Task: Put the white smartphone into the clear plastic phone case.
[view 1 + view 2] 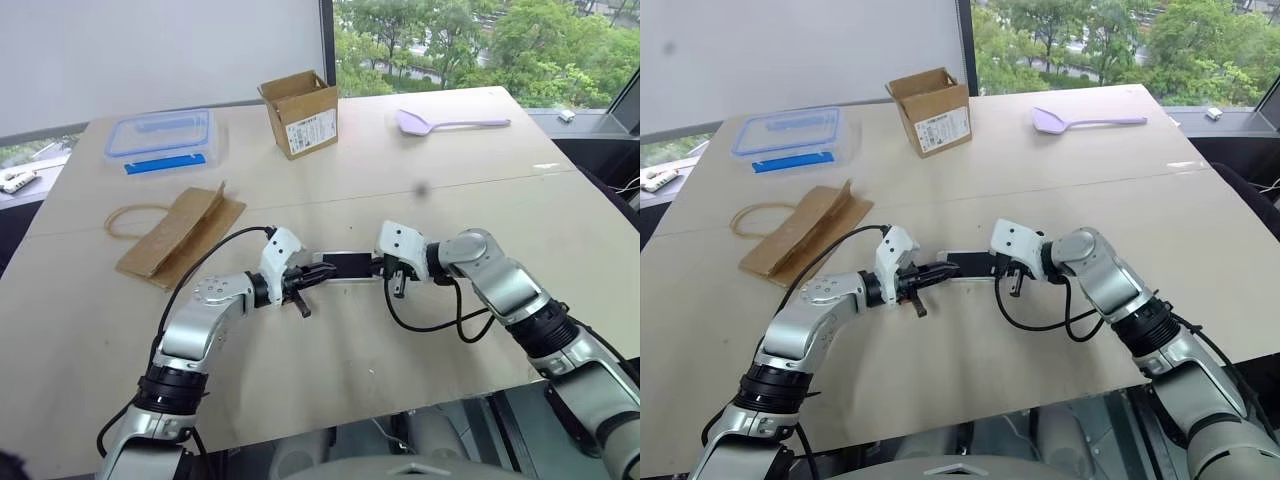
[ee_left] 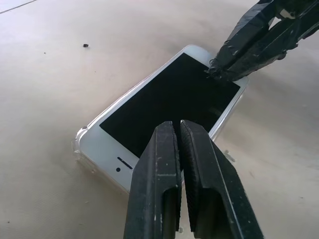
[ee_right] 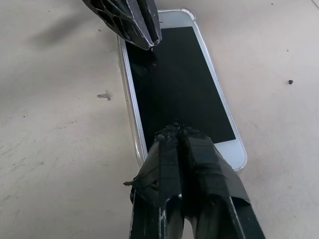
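Jaws on both arms are clenched with nothing between them, and their tips bear down on the white smartphone, which lies screen up on the pale wooden worktop inside the clear plastic phone case. The case's glossy rim runs around the phone's edges, and one of its corners stands slightly proud of the phone. The left gripper meets one end of the phone and the right gripper meets the other end, so the phone lies straight between them. In the right wrist view the right gripper's taped fingers rest over the near end of the black screen, with the left gripper's tip at the far end of the black screen. Beyond the phone and to its left lies a flat brown paper bag with rope handles. Further beyond the phone stand an open cardboard box, a clear food box with a blue rim to the phone's far left, and a lilac spoon to its far right.
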Tool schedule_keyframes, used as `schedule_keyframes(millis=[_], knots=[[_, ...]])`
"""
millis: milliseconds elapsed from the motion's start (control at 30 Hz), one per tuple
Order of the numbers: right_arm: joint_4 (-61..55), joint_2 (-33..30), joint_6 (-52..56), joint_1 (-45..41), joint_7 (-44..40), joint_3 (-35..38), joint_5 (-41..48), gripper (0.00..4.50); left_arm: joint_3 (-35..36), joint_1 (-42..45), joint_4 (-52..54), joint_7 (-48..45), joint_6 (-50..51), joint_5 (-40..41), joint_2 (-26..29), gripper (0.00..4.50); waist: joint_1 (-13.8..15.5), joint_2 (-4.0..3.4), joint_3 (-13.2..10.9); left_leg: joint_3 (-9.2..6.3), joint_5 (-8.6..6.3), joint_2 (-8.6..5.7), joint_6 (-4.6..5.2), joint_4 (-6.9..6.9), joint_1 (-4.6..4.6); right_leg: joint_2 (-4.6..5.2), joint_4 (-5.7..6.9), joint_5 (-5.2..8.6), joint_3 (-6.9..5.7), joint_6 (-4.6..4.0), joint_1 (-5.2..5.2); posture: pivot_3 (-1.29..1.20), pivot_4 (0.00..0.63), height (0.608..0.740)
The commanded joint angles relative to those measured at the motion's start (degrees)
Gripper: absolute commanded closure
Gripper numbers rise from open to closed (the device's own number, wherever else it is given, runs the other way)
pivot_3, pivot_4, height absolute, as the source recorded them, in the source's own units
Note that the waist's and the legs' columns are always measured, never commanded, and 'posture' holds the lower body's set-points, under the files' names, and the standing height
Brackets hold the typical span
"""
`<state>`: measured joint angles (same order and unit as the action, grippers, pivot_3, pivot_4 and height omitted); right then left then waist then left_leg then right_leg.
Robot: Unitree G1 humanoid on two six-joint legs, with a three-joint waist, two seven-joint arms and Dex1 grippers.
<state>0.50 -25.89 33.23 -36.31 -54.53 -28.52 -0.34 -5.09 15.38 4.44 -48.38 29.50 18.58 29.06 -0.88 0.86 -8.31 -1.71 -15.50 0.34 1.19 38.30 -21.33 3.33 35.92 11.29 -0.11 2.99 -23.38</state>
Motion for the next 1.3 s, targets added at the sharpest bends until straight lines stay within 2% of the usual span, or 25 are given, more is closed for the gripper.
schedule_keyframes(millis=[33,233,733,1167,1300], knots=[[7.0,-0.9,2.7,3.8,-1.0,-6.0,-3.8,4.5,0.4,0.2,2.5,0.2,0.0,0.4,0.3,4.3,0.0,-0.01,0.0,0.0,0.0,0.0,0.0,-0.01,0.1,0.0,0.0,0.01,0.0,0.01,0.07,0.0,0.15,0.74],[7.0,-1.1,2.4,4.3,-1.7,-7.1,-5.0,4.5,0.4,0.2,2.6,0.4,0.3,0.5,0.2,4.3,0.0,-0.01,0.0,0.0,-0.01,0.01,0.0,-0.06,0.46,0.03,-0.04,0.03,0.0,0.02,0.34,0.0,0.15,0.74],[11.2,0.4,4.5,5.8,-2.0,-8.4,-6.3,4.5,0.6,-0.3,3.8,1.3,2.3,0.4,0.5,4.3,-0.1,-0.06,0.5,-0.02,-0.02,0.06,0.0,-0.17,0.6,0.04,-0.05,0.06,0.0,0.0,0.37,0.0,0.15,0.74],[20.3,2.1,1.4,7.6,-0.6,-9.2,-8.2,4.5,0.3,0.0,1.9,1.3,2.1,-0.5,1.2,4.3,-0.3,-0.08,1.7,-0.01,-0.04,0.12,-0.03,-0.32,0.74,0.23,-0.07,0.14,0.0,0.0,0.4,0.0,0.15,0.74],[22.6,2.6,0.6,7.6,-0.7,-9.9,-8.9,4.5,0.2,0.4,0.9,1.4,1.8,-0.9,1.2,4.3,-0.2,-0.16,1.9,-0.01,-0.19,0.06,-0.3,-0.52,1.13,0.41,-0.14,0.28,0.0,0.07,0.72,0.0,0.15,0.74]])
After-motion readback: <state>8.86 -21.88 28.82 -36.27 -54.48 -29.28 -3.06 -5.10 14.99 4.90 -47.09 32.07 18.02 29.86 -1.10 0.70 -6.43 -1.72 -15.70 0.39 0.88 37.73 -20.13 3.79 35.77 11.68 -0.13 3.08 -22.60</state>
